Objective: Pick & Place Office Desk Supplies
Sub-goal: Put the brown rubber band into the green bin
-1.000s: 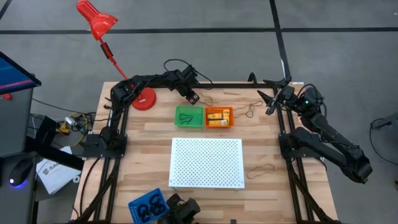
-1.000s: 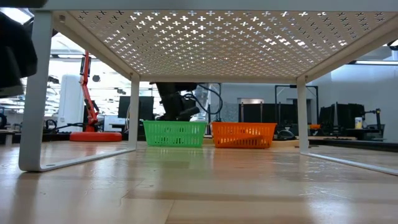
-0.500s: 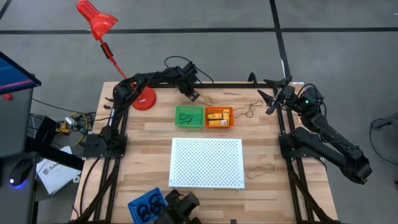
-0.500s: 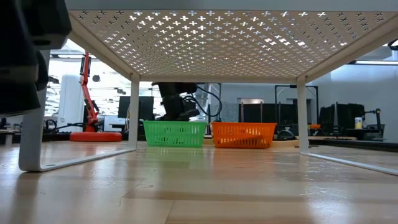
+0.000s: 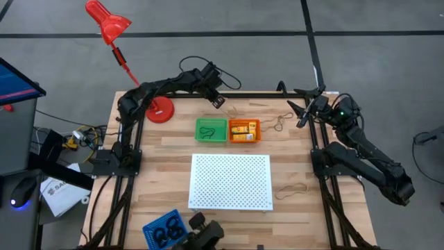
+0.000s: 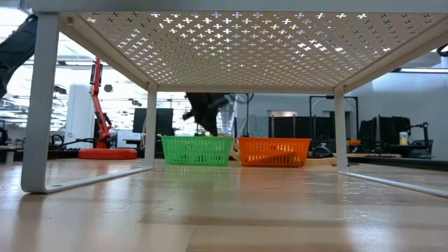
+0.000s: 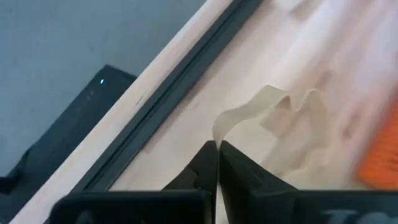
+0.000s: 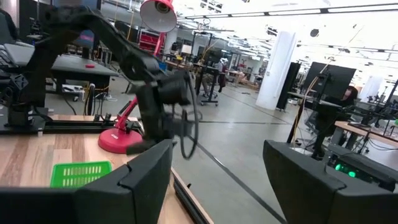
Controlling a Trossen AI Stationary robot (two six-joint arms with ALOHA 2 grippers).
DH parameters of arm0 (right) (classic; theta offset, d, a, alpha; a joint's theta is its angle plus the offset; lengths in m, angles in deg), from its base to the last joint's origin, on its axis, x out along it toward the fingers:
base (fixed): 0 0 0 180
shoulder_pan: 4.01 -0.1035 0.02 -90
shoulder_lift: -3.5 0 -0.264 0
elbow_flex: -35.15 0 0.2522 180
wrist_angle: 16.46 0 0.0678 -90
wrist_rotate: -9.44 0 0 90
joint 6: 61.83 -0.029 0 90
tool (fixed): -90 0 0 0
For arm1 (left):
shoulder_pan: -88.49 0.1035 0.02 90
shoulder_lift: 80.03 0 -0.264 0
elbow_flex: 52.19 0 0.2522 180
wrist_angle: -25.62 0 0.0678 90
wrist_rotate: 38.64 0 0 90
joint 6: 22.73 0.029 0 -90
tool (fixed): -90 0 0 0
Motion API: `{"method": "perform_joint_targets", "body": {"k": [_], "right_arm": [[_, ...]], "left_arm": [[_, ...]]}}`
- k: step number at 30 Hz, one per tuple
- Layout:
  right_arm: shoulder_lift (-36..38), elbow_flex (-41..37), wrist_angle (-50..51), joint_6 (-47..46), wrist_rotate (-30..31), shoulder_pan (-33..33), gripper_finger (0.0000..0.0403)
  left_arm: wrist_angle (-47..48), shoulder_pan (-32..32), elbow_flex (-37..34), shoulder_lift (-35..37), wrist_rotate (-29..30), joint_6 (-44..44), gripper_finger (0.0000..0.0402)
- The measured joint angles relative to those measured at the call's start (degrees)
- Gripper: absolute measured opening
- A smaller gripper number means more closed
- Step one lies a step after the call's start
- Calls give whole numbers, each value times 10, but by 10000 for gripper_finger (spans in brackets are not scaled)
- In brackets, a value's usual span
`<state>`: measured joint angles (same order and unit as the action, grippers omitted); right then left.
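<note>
No words, labels, brands or numbers can be read in any view; the print on the white sheet (image 5: 57, 189) on the floor is too small to make out.

Both arms are dark, nearly black, built of slim jointed links with loose black cables looping off near the wrists. The left gripper (image 5: 218, 102) ends in two flat, tapered black fingers (image 7: 202, 168). The right gripper (image 5: 300, 114) has broad, blocky dark fingers (image 8: 140, 180); a green light glows on that arm's wrist.
</note>
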<state>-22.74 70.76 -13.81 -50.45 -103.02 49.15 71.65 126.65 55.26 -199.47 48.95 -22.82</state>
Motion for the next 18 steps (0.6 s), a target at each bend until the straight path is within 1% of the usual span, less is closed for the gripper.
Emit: {"method": "perform_joint_targets", "body": {"k": [5,12,14,18], "right_arm": [[0,0,5,-2,0,6,249],[0,0,6,-2,-2,6,249],[0,0,10,1,-3,6,249],[1,0,20,11,-4,6,249]], "left_arm": [[19,-34,-6,56,-12,14,1],[-33,-82,-56,147,-17,19,1],[-51,-89,-71,168,-29,25,1],[-54,-99,-101,202,-47,28,1]]}}
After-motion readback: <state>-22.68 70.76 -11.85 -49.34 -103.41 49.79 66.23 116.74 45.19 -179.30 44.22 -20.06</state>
